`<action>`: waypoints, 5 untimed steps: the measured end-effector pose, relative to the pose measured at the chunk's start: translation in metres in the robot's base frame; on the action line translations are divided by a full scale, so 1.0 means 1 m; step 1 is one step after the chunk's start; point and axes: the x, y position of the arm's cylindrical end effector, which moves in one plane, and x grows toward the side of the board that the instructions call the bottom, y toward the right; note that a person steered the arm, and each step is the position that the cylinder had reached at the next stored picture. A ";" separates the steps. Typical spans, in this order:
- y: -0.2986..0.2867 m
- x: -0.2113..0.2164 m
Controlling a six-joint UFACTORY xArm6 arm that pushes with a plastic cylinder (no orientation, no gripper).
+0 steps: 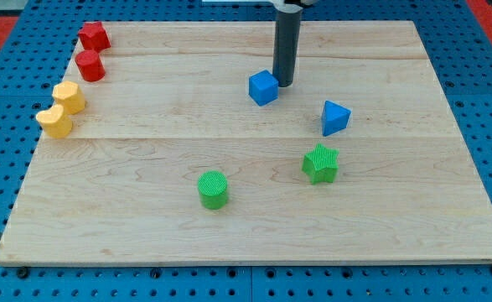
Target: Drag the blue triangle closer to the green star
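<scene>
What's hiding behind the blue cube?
My tip stands just behind the blue cube, toward the view's top right. Only bare wooden board shows around it; the strip the cube covers stays unseen.

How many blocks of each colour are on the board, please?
Red: 2, a star-like block and a cylinder
Yellow: 2
Blue: 2, cube and triangle
Green: 2, cylinder and star
Total: 8

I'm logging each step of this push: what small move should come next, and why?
Probably shift my tip toward the view's right, to just above the blue triangle. It now sits beside the blue cube, while the green star lies just below the triangle, so a downward push would close that gap.
</scene>
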 end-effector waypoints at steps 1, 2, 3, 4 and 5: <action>0.014 0.000; 0.091 0.003; 0.116 0.033; 0.109 0.054; 0.081 0.065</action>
